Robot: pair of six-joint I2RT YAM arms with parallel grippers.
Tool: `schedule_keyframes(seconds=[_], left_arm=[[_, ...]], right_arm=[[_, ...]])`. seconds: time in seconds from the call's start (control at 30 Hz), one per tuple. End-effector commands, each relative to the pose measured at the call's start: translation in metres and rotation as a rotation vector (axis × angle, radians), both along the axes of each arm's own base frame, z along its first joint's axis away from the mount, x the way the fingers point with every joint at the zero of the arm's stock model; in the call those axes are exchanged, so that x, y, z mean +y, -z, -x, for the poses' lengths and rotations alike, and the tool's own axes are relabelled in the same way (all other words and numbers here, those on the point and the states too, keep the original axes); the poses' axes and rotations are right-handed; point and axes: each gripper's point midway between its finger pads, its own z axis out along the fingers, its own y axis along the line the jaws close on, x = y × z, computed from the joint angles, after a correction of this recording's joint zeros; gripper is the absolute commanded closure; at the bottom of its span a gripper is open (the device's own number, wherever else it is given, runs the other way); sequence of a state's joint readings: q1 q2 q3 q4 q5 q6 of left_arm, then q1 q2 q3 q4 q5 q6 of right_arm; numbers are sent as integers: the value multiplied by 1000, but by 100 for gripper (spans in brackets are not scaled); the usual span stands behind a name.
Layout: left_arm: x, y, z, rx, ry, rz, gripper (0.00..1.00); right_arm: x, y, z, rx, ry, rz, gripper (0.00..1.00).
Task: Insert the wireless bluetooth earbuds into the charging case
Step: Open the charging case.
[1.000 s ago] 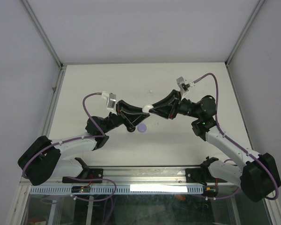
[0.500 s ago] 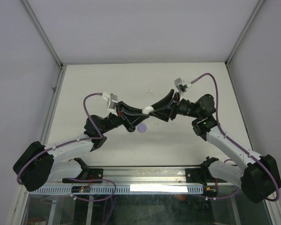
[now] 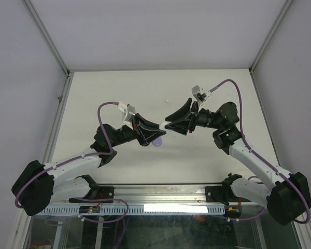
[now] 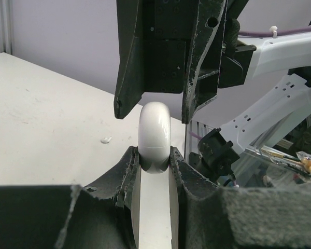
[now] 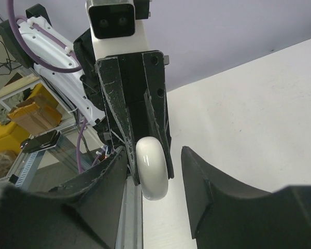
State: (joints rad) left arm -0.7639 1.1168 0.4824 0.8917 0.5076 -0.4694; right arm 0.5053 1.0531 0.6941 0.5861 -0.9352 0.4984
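A white round charging case (image 4: 154, 132), shut, stands on edge between the fingertips of my left gripper (image 4: 154, 154), which is shut on it above the table. My right gripper (image 5: 155, 154) is open, with its jaws either side of the same case (image 5: 153, 168) and gaps showing on both sides. In the top view the two grippers meet tip to tip over the table's middle, the left gripper (image 3: 159, 131) and the right gripper (image 3: 168, 122), and the case is mostly hidden there. A tiny white earbud-like piece (image 4: 106, 139) lies on the table (image 3: 212, 155). Other earbuds are out of view.
A lavender round case (image 3: 156, 141) lies on the table just under the left gripper. The tiny white piece (image 3: 166, 100) lies behind the grippers toward the back. Grey walls close the table at the back and both sides.
The right gripper's jaws have opened off the white case. The left gripper has barely moved and now holds the case alone. The case is less visible from above.
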Motion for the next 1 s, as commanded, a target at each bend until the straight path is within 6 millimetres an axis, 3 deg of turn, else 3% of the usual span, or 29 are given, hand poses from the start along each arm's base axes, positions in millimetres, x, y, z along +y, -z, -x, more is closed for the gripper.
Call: schedule_keyframes(seconds=[0.0,0.17,0.37,0.43,0.63,0.97], left_arm=[[-1,-24,3,-69,29,36,100],[-4,-25,4,-63,48,38,100],[-5,-22,3,-40,54,33,99],[-4,-21,2,-29,50,38,89],[-3,-25,2,5,51,90,70],[-9,-27,4,13,84,110,67]], right_arm=[[0,-23,8,-82,-52,-24,52],[1,-19,12,-72,-88,-15,58],[0,-21,14,-91,-89,-25,85],[0,-21,14,-94,-86,-27,90],[0,-21,15,-91,-89,-47,94],[4,-19,18,-86,-104,-52,96]])
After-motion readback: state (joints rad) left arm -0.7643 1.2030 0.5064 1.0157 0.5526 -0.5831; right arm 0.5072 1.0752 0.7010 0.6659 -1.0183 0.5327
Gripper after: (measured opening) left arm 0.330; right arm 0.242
